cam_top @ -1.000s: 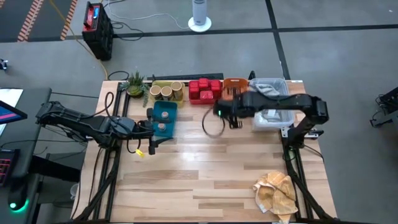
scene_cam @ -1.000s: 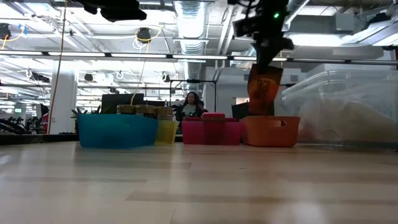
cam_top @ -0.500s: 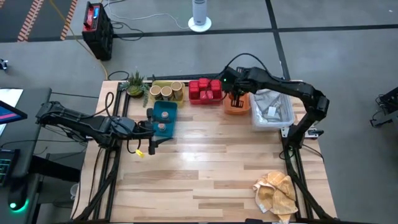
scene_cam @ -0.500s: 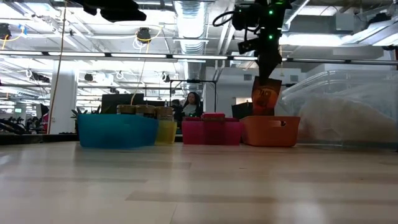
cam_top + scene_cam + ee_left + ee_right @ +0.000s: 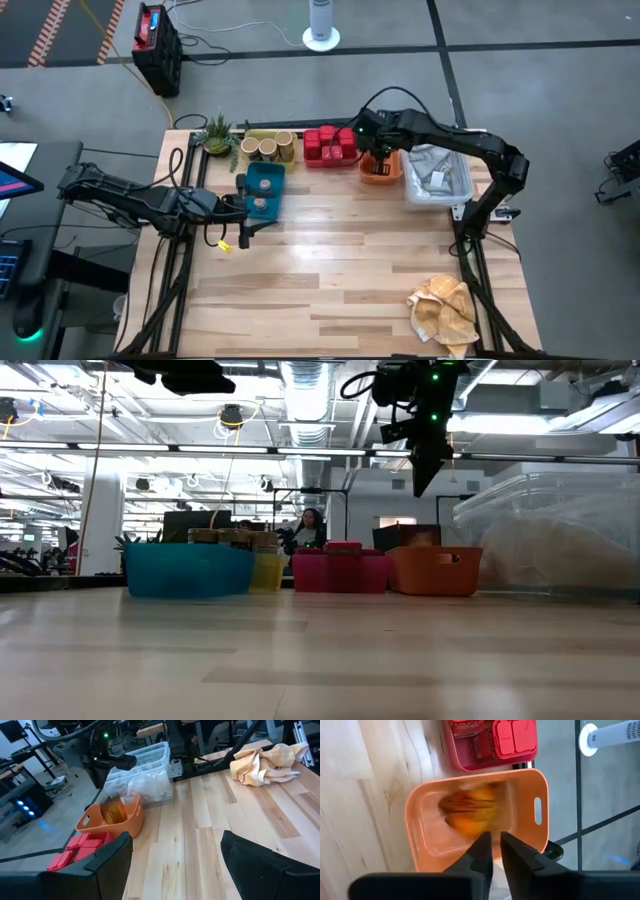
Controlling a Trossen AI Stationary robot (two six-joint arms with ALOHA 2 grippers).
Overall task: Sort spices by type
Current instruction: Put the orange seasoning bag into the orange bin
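My right gripper (image 5: 378,158) hangs above the orange tray (image 5: 384,174), its fingers pointing down with a narrow gap between them (image 5: 496,851), holding nothing. The thin brown packet (image 5: 470,812) is inside that tray, blurred, and also shows in the left wrist view (image 5: 114,811). Red boxes fill the red tray (image 5: 330,147), tan jars stand in the yellow tray (image 5: 268,147), and tiny round jars sit in the teal tray (image 5: 265,190). My left gripper (image 5: 243,205) waits wide open at the teal tray's left side, touching nothing.
A clear plastic bin (image 5: 437,178) stands right of the orange tray. A small potted plant (image 5: 217,135) is at the far left corner. A yellowish cloth lies near the right front edge. The middle and near parts of the table are bare wood.
My right gripper carried the packet toward the far edge, from just in front of the orange tray to above it. It lowered the packet until it hung upright over the tray, then let go. The packet has dropped into the tray, and the gripper has stayed above it.
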